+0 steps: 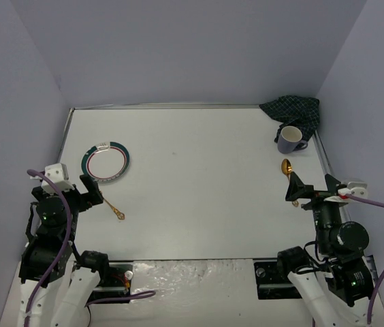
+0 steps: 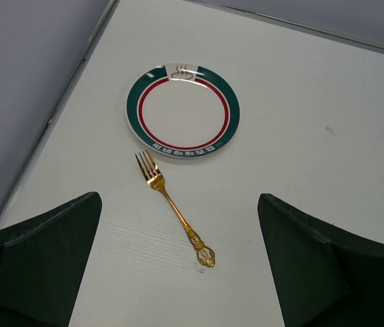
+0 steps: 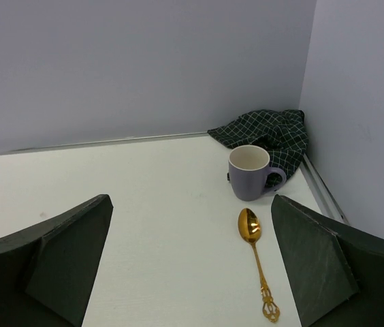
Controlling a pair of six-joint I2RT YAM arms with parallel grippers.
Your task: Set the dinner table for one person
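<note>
The white dinner table (image 1: pixel 199 177) holds a plate with a green and red rim (image 1: pixel 105 162) at the left, also in the left wrist view (image 2: pixel 182 114). A gold fork (image 1: pixel 114 208) lies just near of it (image 2: pixel 175 208). A gold spoon (image 1: pixel 286 167) lies at the right, near a purple mug (image 1: pixel 290 139); both show in the right wrist view, spoon (image 3: pixel 255 262) and mug (image 3: pixel 250 173). My left gripper (image 1: pixel 69 195) (image 2: pixel 178 197) is open and empty above the table, near the fork. My right gripper (image 1: pixel 312 187) (image 3: pixel 190 199) is open and empty, just near of the spoon.
A dark green checked cloth (image 1: pixel 292 109) lies crumpled in the far right corner behind the mug (image 3: pixel 267 133). Grey-violet walls close in the table at the left, back and right. A thin metal edging runs along the table's sides.
</note>
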